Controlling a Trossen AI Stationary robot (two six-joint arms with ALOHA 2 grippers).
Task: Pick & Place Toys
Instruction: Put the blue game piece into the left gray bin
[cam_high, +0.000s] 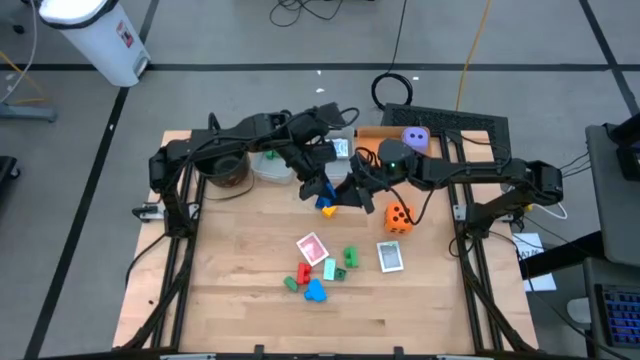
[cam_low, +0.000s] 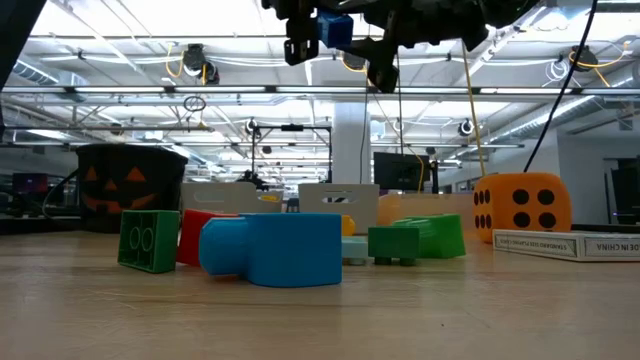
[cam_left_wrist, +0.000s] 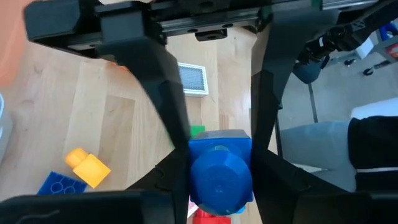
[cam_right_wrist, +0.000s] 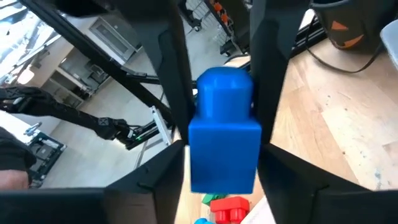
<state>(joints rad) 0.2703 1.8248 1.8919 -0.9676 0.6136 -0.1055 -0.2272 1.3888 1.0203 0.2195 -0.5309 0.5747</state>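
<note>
Going left to right: a black pot (cam_high: 226, 172) with a pumpkin face sits toward the back left corner of the bench (cam_high: 240, 300), with a clear bin (cam_high: 270, 166) just beside it. Over the back middle both arms meet up in the air, well off the wood. The left gripper (cam_left_wrist: 221, 180) has its claw pinched in narrow on a blue block (cam_left_wrist: 221, 171), both fingers tight against its sides. The right gripper (cam_right_wrist: 221, 155) is around that same block from the other side, but I honestly can't tell if it's actually squeezing or just sitting around it. On the bench below them lie a yellow block (cam_left_wrist: 88, 168) and a flat blue block (cam_left_wrist: 59, 185), touching each other. Toward the front middle there's the main pile: a red-backed card (cam_high: 312, 247), a red block (cam_high: 303, 272), a green block (cam_high: 291, 284), a big blue block (cam_high: 315, 291) and a couple more green blocks (cam_high: 349, 258) close together. Just right of that lies another card (cam_high: 390, 256), with the orange die (cam_high: 398, 218) behind it. At the back right edge the purple die (cam_high: 415, 138) sits in an orange tray (cam_high: 375, 133).
</note>
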